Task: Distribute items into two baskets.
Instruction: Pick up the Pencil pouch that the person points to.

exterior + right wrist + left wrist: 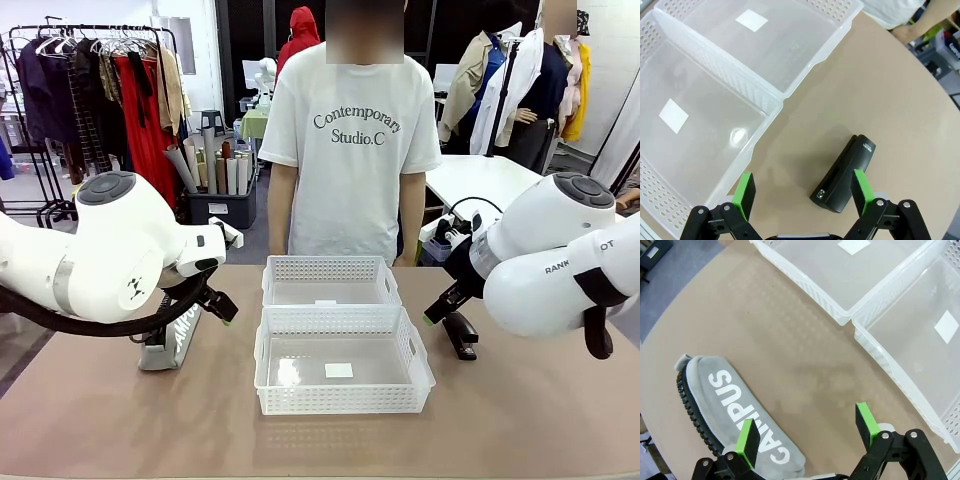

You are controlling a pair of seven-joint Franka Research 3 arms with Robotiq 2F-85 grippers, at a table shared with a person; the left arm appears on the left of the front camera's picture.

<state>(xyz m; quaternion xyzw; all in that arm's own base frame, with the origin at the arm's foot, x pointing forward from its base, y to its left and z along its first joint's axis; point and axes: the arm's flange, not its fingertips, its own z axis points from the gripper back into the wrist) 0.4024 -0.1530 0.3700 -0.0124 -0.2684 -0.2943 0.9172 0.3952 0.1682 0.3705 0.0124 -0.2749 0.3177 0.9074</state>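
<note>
Two white baskets sit touching mid-table, the near basket (340, 398) in front of the far basket (330, 262). Neither item is in one yet.

Left side: the grey CAMPUS pouch (730, 410) lies on the table (100, 420), well apart from the baskets. The left gripper (807, 432) hovers above it with jaws wide and nothing held. One pad overlaps the pouch's end, the other is over bare table.
- Likely handling: soft fabric, light, will sag and fold at the ends. Best taken across its narrow body near mid-length, squeezing the cloth and keeping off the zipper ridge.

Right side: the black stapler (842, 175) lies flat on the table just beside the near basket. The right gripper (803, 194) is spread open and empty above it, offset toward the basket.
- Likely handling: rigid, dense for its size, with a smooth casing that may slip. Pinch across the short width near the middle, since an end grip would let it swing.
</note>
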